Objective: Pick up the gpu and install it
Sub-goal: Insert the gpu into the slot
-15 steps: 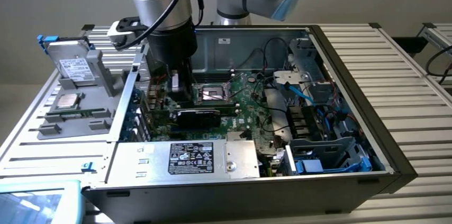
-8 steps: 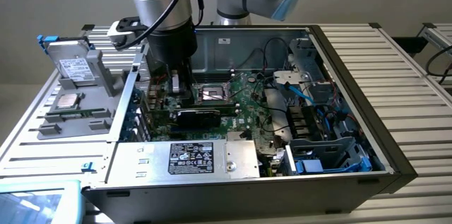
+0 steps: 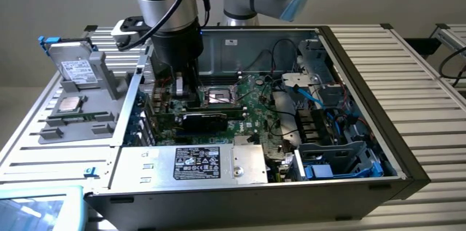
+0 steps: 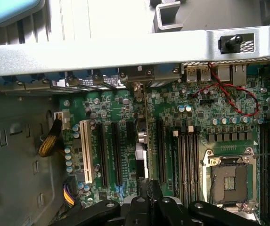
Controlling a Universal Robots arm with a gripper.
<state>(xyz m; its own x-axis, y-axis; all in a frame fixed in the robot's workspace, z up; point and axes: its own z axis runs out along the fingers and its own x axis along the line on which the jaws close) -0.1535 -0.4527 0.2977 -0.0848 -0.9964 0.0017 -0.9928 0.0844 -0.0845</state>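
Unreadable white-on-black label

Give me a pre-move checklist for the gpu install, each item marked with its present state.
1. gpu inside the computer case, standing on edge on the motherboard: ok.
2. Gripper shut, right over the gpu: ok.
3. Gripper actually clamping the gpu: cannot tell.
4. gpu fully seated in its slot: cannot tell.
5. Red wire apart from the gpu: ok.
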